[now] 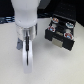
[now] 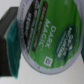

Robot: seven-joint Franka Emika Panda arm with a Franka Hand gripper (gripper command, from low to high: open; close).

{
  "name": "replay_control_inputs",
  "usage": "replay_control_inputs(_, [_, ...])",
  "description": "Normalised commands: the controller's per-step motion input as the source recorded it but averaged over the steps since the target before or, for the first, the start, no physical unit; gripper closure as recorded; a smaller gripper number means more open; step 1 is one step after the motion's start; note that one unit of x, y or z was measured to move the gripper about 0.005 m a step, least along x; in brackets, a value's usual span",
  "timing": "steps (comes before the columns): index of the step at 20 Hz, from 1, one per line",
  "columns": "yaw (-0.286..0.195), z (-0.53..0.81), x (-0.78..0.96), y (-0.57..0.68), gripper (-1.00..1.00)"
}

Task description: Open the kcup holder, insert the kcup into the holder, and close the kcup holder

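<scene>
The kcup [image 2: 47, 37] fills the wrist view: a white pod with a green foil top printed "Dark Magic". It rests against one black and teal finger pad [image 2: 10, 42]. The other finger shows as a small teal sliver at that view's right edge. In the exterior view my white gripper [image 1: 25, 54] points down at the table, left of centre, shut on the kcup, which is blurred there. The kcup holder [image 1: 61, 39], a black box, stands at the exterior view's right, apart from the gripper. Its drawer is pulled open, showing round slots with pods [image 1: 56, 23].
The pale round table [image 1: 50, 67] carries the holder and lies under the gripper. Dark background shows beyond the table's far edge [image 1: 5, 17].
</scene>
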Motion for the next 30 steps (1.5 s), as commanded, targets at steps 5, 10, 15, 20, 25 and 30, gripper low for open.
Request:
replay_control_inputs(5, [-0.013, 0.75, 0.03, 0.32, 1.00])
replay_control_inputs(10, [0.017, 0.88, 0.01, 0.44, 1.00])
replay_control_inputs(15, [0.011, 0.82, 0.03, 0.51, 1.00])
replay_control_inputs(20, [0.018, 0.64, -0.01, 0.58, 1.00])
replay_control_inputs(25, [0.029, 0.45, -0.06, 0.63, 1.00])
replay_control_inputs(30, [0.010, 0.42, -0.01, 0.67, 1.00])
